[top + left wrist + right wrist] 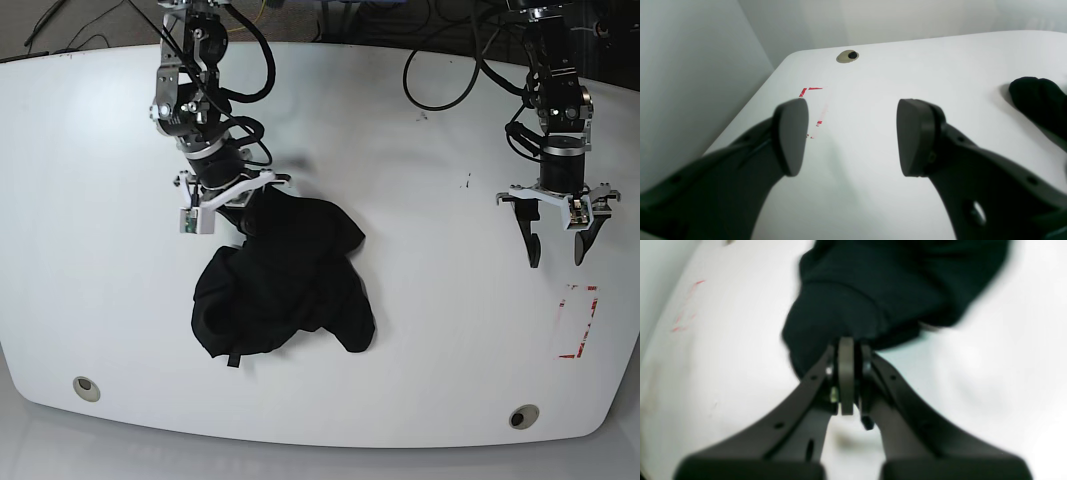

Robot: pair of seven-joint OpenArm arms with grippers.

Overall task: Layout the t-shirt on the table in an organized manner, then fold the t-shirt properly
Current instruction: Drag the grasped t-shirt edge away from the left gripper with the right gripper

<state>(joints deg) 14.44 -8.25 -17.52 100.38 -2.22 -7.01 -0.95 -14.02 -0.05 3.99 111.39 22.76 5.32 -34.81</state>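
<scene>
Your right fingers were pressed together on a fold of the black t-shirt — the cloth hung from them in a crumpled heap onto the white worktop, a little left of its middle in the base view. Your left fingers stood wide apart and held nothing — they hovered well above the bare worktop near the red outline mark, well apart from the t-shirt.

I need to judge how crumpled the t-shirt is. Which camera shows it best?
The base view: the whole t-shirt lies bunched on the table. The right wrist view shows only a blurred black fold pinched in the right gripper. The left wrist view catches just a corner at its right edge.
</scene>
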